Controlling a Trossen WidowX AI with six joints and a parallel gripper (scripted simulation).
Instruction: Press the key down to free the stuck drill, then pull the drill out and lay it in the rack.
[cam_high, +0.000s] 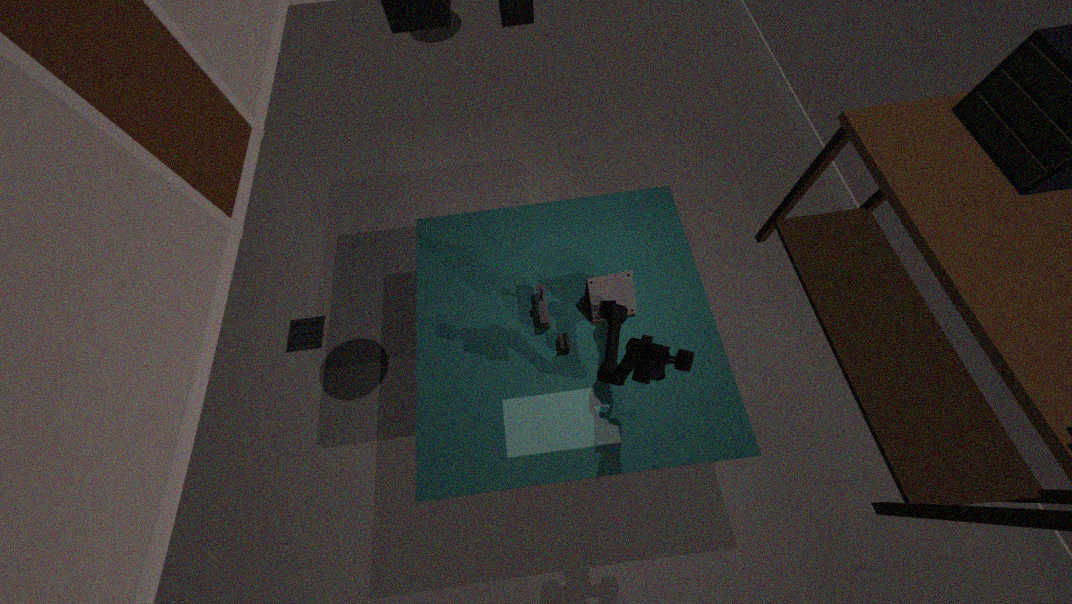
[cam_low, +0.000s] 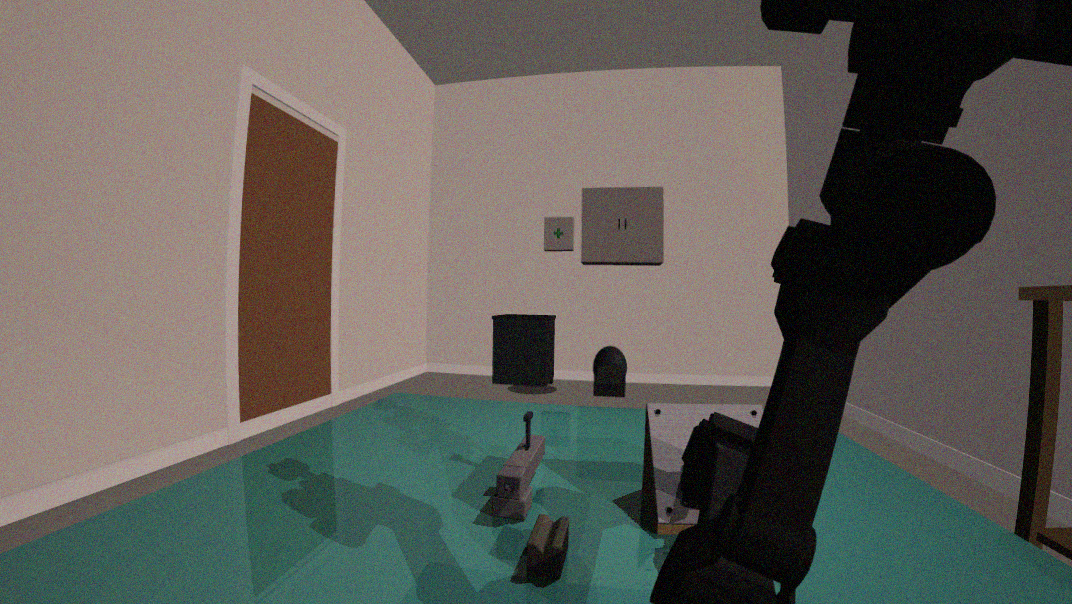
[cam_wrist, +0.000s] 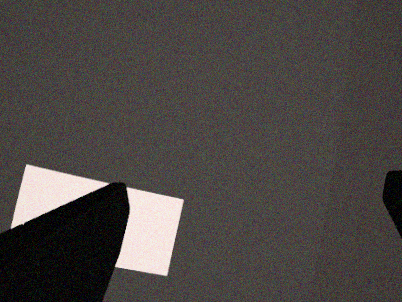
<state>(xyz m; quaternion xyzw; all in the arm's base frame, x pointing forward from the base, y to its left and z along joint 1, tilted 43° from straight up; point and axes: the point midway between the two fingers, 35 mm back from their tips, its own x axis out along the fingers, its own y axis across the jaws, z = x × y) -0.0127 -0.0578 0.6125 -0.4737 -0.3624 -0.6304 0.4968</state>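
A grey block (cam_high: 540, 309) (cam_low: 517, 472) stands on the teal table top (cam_high: 465, 360) (cam_low: 375, 465). A thin dark pin (cam_low: 528, 427) sticks up from its far end; I cannot tell whether it is the drill or the key. A small brown rack (cam_high: 561, 343) (cam_low: 547, 546) lies just in front of the block. My gripper (cam_high: 684, 358) (cam_wrist: 257, 191) is open and empty, off to the right of the arm and far from block and rack. In the wrist view it faces a grey surface with a white panel (cam_wrist: 153, 236), and only the two dark fingers show.
The arm's grey base plate (cam_high: 616, 285) (cam_low: 667, 435) stands right of the block, and the dark arm (cam_high: 611, 345) (cam_low: 825, 375) fills the right of the exterior view. A wooden bench (cam_high: 937, 300) stands off the table to the right. A dark bin (cam_low: 522, 348) is by the far wall.
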